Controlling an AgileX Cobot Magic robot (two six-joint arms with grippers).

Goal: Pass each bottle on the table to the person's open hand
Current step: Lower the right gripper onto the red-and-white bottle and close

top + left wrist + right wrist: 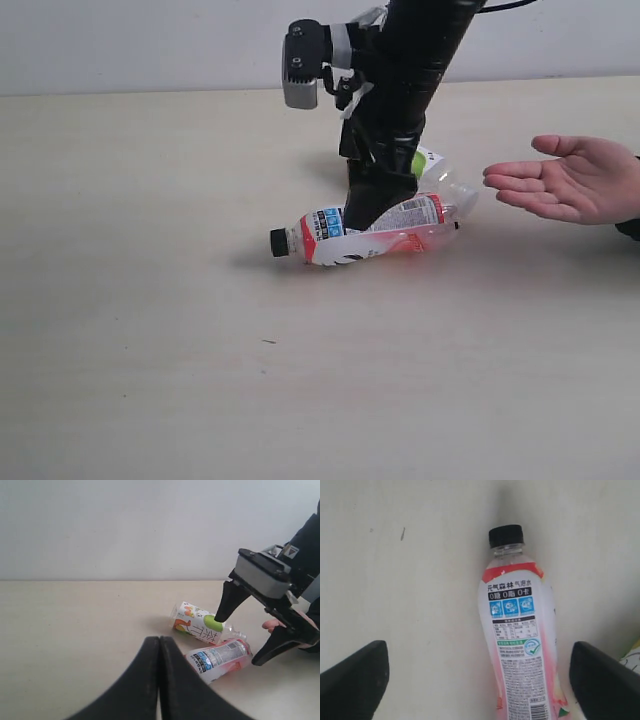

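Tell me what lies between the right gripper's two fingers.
The red-and-white bottle, lying on its side on the table, sits between the fingers of the open right gripper, touching neither. The right wrist view shows it.

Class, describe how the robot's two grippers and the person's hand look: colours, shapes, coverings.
Left gripper: smooth black curved fingers tapering to tips. Right gripper: pointed black fingers under a grey block. The person's open hand: bare, light-skinned, with a dark cuff at the wrist.
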